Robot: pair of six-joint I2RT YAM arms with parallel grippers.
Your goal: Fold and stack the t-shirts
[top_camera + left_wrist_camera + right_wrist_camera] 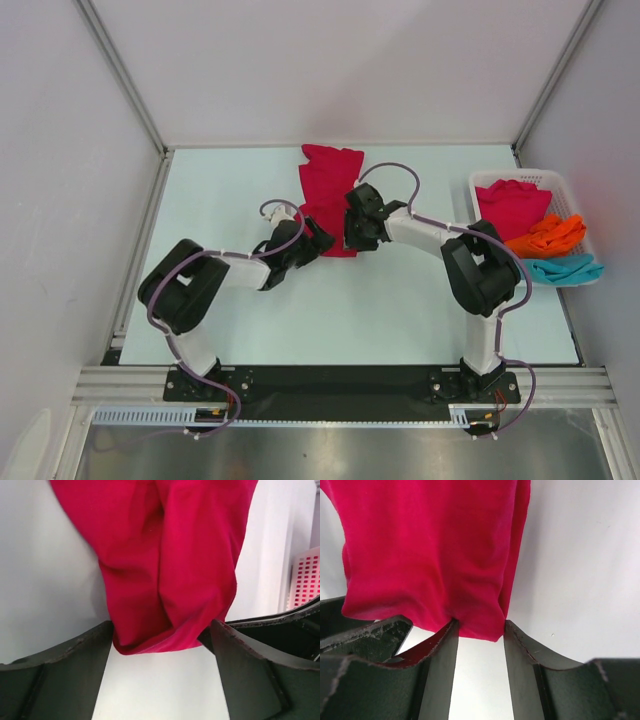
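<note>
A crimson red t-shirt (330, 190) lies folded into a long strip on the table, running from the back toward the middle. My left gripper (318, 238) is at its near left corner. In the left wrist view the jaws stand wide apart and the shirt's hem (165, 580) lies between the fingertips of the gripper (162, 630). My right gripper (352, 240) is at the near right corner. In the right wrist view its jaws are partly open around the shirt's corner (445, 555), which fills the gap at the tips of the gripper (479, 626).
A white slatted basket (520, 176) stands at the right edge, also seen in the left wrist view (305, 580). It holds another crimson shirt (510, 205), an orange shirt (545, 237) and a teal shirt (565, 268) that hangs over its near rim. Metal frame posts bound the table.
</note>
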